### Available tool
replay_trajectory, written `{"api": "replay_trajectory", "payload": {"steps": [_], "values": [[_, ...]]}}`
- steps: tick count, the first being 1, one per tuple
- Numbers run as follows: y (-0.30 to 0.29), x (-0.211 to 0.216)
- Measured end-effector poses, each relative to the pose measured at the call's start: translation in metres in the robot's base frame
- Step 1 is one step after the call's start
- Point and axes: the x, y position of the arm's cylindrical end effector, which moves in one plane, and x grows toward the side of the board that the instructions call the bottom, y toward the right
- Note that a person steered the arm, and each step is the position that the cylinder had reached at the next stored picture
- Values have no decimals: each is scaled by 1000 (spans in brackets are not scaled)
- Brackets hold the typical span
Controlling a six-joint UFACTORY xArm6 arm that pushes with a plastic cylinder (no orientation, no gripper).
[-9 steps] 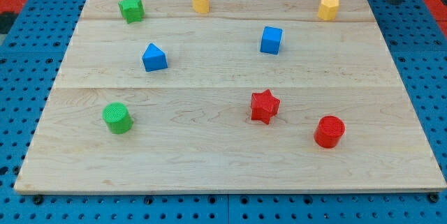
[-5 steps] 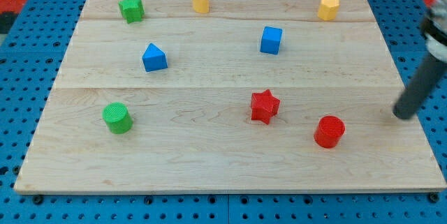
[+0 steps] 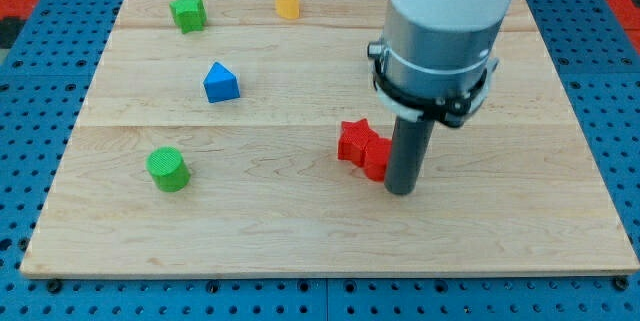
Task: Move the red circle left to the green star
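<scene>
The green star (image 3: 187,12) sits near the board's top left corner. My tip (image 3: 400,191) rests on the board right of centre, touching the right side of a red block (image 3: 376,158) that I take for the red circle; the rod hides its right part. That block is pressed against the red star (image 3: 353,140) on its left. The arm's white and grey body fills the view's upper right.
A yellow block (image 3: 287,0) stands at the top centre. A blue triangle (image 3: 220,82) lies left of centre and a green circle (image 3: 167,168) at lower left. The arm hides the blue cube and the second yellow block. The wooden board (image 3: 300,241) lies on a blue pegboard.
The arm swept in from the view's right edge toward the centre. The red circle slid left and up into the red star, which shifted left a little.
</scene>
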Motion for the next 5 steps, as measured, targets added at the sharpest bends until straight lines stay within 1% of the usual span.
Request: {"api": "replay_trajectory", "payload": {"steps": [1, 2, 4, 5], "values": [[1, -39], [-32, -103], [-172, -209], [-247, -225]]}}
